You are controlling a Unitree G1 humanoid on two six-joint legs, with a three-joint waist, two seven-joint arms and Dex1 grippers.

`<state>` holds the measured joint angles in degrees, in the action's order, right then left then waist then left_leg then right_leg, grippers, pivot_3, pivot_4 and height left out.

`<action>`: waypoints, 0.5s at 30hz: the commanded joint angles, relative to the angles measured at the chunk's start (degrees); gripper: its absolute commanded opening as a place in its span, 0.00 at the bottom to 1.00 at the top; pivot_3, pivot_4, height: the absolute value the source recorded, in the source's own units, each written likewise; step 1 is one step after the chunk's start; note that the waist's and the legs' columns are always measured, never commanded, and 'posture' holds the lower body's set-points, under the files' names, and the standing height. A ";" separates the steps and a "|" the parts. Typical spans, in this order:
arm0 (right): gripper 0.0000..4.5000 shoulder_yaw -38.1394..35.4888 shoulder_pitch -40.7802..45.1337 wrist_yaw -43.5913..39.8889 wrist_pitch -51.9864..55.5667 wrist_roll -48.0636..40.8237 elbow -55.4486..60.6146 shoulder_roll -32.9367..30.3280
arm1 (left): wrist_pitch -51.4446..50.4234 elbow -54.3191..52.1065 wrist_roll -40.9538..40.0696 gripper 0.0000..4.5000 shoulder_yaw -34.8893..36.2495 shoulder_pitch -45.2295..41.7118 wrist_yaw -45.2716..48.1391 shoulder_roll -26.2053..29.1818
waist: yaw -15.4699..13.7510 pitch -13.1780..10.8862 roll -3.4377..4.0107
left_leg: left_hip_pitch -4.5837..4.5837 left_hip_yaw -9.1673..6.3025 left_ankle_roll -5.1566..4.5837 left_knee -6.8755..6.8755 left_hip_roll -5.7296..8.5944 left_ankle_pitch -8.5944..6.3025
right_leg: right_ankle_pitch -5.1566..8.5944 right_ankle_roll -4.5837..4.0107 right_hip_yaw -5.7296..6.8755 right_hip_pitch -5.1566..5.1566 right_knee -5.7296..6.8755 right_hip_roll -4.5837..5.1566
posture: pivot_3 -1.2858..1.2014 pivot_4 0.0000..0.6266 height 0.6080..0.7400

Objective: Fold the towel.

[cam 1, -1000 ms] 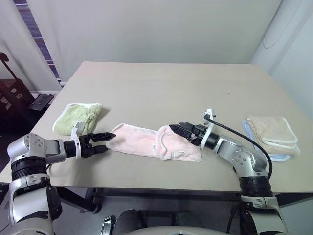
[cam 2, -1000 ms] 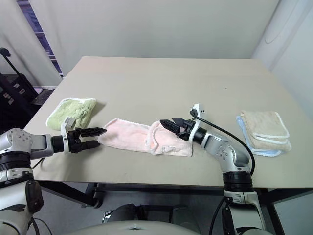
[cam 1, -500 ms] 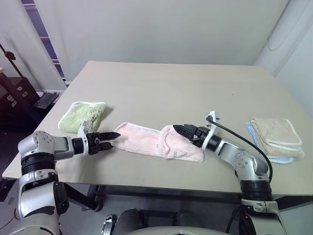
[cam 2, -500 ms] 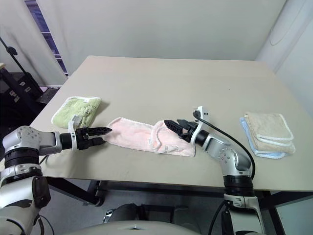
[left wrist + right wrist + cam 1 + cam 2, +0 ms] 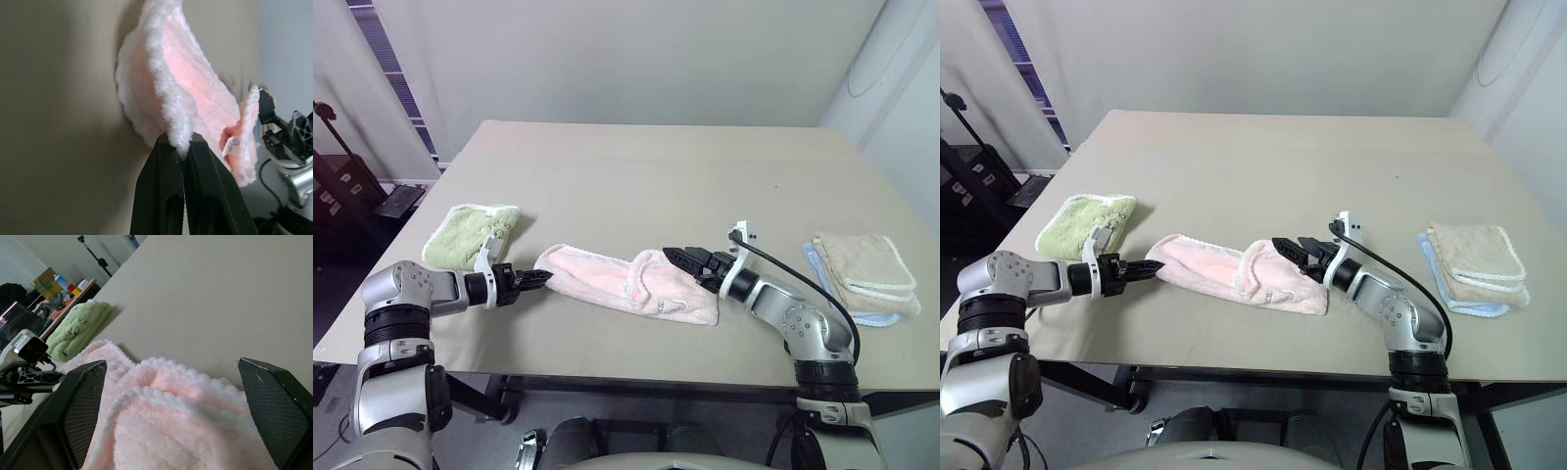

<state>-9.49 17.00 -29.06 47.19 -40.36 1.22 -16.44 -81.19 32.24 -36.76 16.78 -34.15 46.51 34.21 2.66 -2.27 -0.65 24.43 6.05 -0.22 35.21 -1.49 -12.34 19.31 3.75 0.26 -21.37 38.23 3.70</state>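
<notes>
Lying: four towels (image 5: 626, 282), two grippers (image 5: 543, 279)

Pale pink towel (image 5: 626, 284) lies rumpled, partly folded, near the table's front edge

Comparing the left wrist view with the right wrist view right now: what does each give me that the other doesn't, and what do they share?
Left wrist view: the left gripper shut on the white stitched edge of the pink towel, with that corner lifted off the table.

Right wrist view: the right gripper open, its fingers straddling the bunched towel end, plus the light green towel beyond.

Both: the pink towel, the beige table, and the opposite gripper in the distance.
</notes>
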 commanded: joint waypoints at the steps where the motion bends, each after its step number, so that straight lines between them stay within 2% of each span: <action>1: 1.00 -2.05 -1.64 -3.01 0.23 -3.54 5.91 -1.71 | 2.20 -8.63 -2.39 0.00 -6.03 0.83 8.87 4.13 | 0.04 0.00 0.00 | 0.03 0.00 0.00 -0.02 0.00 0.00 | 0.02 -0.04 0.00 -0.01 -0.04 0.00 | 0.52 0.00 1.00; 4: 1.00 -3.59 -3.34 -4.69 0.85 -6.45 8.94 -3.02 | 6.61 -12.72 -1.50 0.00 -11.74 1.53 14.85 6.48 | 0.01 -0.02 0.02 | 0.03 0.01 0.00 -0.12 0.00 0.00 | 0.05 -0.09 0.00 0.00 -0.13 0.00 | 0.52 0.00 1.00; 9: 1.00 -8.04 -6.04 -4.91 2.35 -13.05 14.79 -4.66 | 17.54 -16.89 1.36 0.00 -19.06 -0.75 22.83 7.17 | -0.13 -0.02 0.04 | 0.01 0.01 0.00 -0.13 -0.01 0.00 | 0.08 -0.14 0.00 0.01 -0.16 0.00 | 0.52 0.00 1.00; 11: 1.00 -11.39 -6.80 -2.98 1.97 -16.25 16.13 -4.27 | 23.98 -16.29 3.00 0.00 -20.11 -2.83 24.00 4.86 | -0.24 -0.03 0.03 | 0.03 0.01 0.00 -0.12 -0.01 0.00 | 0.08 -0.15 0.00 0.01 -0.18 0.01 | 0.52 0.00 1.00; 13: 1.00 -13.82 -6.86 -0.97 2.02 -19.39 16.40 -3.83 | 26.11 -14.24 3.59 0.00 -21.07 -5.23 25.22 3.18 | -0.31 -0.02 0.03 | 0.05 0.02 0.00 -0.10 0.00 0.00 | 0.08 -0.16 0.00 0.02 -0.20 0.03 | 0.52 0.00 1.00; 15: 1.00 -15.72 -8.40 0.72 1.84 -21.23 17.69 -4.20 | 29.75 -13.47 5.74 0.00 -25.01 -7.94 28.84 1.30 | -0.23 -0.02 0.03 | 0.05 0.04 -0.01 -0.07 0.01 -0.01 | 0.08 -0.15 0.00 0.03 -0.21 0.04 | 0.52 0.00 1.00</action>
<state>-23.21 8.74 -29.48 49.64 -59.01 16.47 -20.46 -54.33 18.67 -32.34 -6.41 -40.44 72.70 35.96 2.43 -2.29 -0.62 24.48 6.09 -0.24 35.14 -1.48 -12.34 19.39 3.60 0.26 -21.31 38.02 3.74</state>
